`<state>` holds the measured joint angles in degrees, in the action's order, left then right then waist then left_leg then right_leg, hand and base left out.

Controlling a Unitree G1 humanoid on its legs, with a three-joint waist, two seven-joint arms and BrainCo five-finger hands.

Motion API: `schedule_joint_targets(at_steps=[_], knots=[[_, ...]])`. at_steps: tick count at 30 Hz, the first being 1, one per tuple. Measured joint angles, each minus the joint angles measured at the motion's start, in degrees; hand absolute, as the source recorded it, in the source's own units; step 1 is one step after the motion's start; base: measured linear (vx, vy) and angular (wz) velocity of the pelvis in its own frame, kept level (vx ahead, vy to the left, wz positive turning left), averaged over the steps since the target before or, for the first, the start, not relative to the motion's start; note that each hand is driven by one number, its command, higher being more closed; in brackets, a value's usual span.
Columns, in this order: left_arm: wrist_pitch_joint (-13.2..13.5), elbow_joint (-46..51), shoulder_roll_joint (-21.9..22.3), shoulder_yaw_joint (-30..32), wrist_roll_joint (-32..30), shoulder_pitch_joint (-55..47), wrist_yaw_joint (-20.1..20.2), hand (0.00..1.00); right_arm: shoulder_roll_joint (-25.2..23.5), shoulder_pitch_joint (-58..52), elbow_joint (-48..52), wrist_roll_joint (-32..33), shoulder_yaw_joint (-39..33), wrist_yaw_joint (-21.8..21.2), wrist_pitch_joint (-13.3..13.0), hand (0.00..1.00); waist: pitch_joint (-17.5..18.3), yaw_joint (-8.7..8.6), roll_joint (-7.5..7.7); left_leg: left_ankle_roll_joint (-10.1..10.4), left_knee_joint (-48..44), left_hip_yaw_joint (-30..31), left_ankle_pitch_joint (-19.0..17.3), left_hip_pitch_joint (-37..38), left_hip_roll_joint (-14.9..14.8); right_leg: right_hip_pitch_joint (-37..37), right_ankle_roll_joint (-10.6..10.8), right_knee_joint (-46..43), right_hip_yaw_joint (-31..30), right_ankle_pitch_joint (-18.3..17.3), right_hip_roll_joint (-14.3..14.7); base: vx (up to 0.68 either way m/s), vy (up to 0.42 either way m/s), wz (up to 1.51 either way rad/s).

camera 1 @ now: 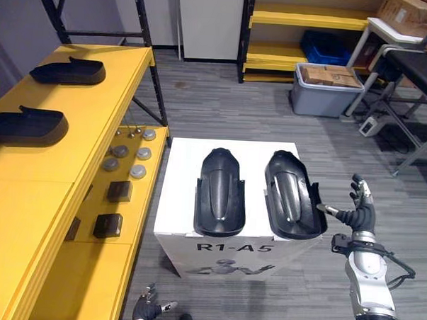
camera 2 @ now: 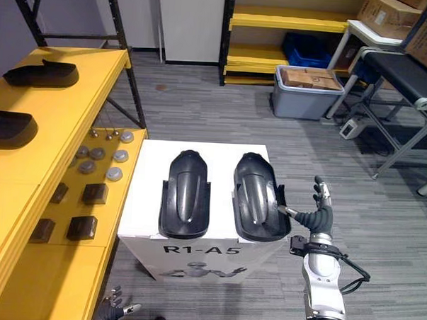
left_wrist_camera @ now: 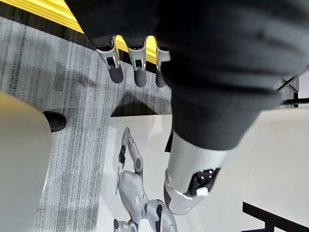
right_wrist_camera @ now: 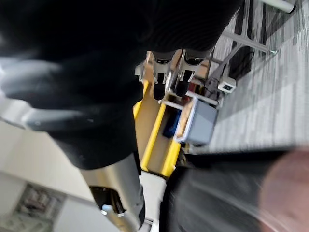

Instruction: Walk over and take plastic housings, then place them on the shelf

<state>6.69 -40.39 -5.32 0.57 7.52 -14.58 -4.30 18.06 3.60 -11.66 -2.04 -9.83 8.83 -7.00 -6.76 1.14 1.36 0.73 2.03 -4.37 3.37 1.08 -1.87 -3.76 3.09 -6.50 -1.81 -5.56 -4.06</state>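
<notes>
Nearest us, the left hand [camera 1: 149, 309] hangs low before the white cardboard box [camera 1: 180, 194], fingers loosely straight and holding nothing. On the box top lie two black glossy plastic housings [camera 1: 221, 192], side by side. The right hand [camera 1: 357, 209] is raised just beside the right housing [camera 1: 291, 194], fingers spread and empty. To its right is bare grey floor [camera 1: 409, 232]. The long yellow shelf [camera 1: 71, 168] on the left carries two more black housings [camera 1: 68, 70]. Farther off, a grey plastic tote [camera 1: 322, 97] holds a brown carton [camera 1: 332, 75].
</notes>
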Motion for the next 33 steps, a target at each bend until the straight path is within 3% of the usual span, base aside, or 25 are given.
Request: schedule_joint_targets(at_steps=[9, 17, 23, 24, 32, 33], knots=[[0.0, 0.0, 0.3, -0.3, -0.1, 0.3, -0.2, 0.00, -3.0, 3.1, -8.6, -12.9, 1.0, 2.9, 5.5, 0.00, -1.0, 0.39, -0.94, -0.2, 3.2, 1.4, 2.5, 0.1, 1.1, -0.1, 0.5, 1.7, 0.9, -0.4, -0.8, -0.07, 0.010, 0.06], [-0.1, 0.8, 0.5, -1.1, -0.1, 0.6, -0.7, 0.00, -7.5, 8.0, -15.9, -16.5, -3.3, 9.6, 8.5, 0.00, -2.2, 0.55, -1.08, -0.2, 3.2, 2.7, 2.6, -0.5, 1.5, -0.2, 1.0, 2.4, 1.8, -0.7, -1.1, -0.02, 0.004, 0.07], [-0.1, 0.8, 0.4, -2.3, 0.0, 1.2, -1.8, 0.00, -8.6, 10.9, -19.0, -13.2, -4.8, 12.7, 8.5, 0.00, -2.5, 0.66, -0.69, -0.6, 3.1, 2.8, 2.8, -0.9, 1.8, -0.6, 0.8, 3.2, 2.3, -0.4, -1.3, 0.04, 0.002, 0.03], [-0.1, 0.8, 0.4, -2.3, 0.0, 1.2, -1.8, 0.00, -9.3, 11.7, -19.7, -11.7, -5.5, 12.7, 8.4, 1.00, -2.6, 0.65, -0.67, -0.5, 3.2, 2.8, 2.8, -0.7, 1.7, -0.9, 0.7, 3.2, 2.3, -0.4, -1.3, 0.00, 0.000, 0.00], [-0.3, 0.7, 0.3, -3.2, 0.3, 1.5, -1.7, 0.00, -7.8, 14.6, -25.3, 3.0, -5.9, 12.4, 5.5, 1.00, -3.1, 1.10, -0.81, 0.1, 3.3, 1.8, 2.2, 0.6, 1.4, -2.1, 0.7, 4.0, 1.9, -0.4, -1.1, -0.01, -0.009, -0.07], [-0.6, 0.7, 0.2, -3.4, 0.8, 1.5, -1.6, 0.00, -6.6, 14.7, -27.4, 11.9, -5.9, 11.7, 3.9, 1.00, -3.3, 1.06, -0.78, 0.4, 3.3, 1.1, 2.0, 0.9, 1.0, -2.3, 0.7, 4.1, 1.2, -0.4, -0.7, -0.02, -0.023, -0.20]])
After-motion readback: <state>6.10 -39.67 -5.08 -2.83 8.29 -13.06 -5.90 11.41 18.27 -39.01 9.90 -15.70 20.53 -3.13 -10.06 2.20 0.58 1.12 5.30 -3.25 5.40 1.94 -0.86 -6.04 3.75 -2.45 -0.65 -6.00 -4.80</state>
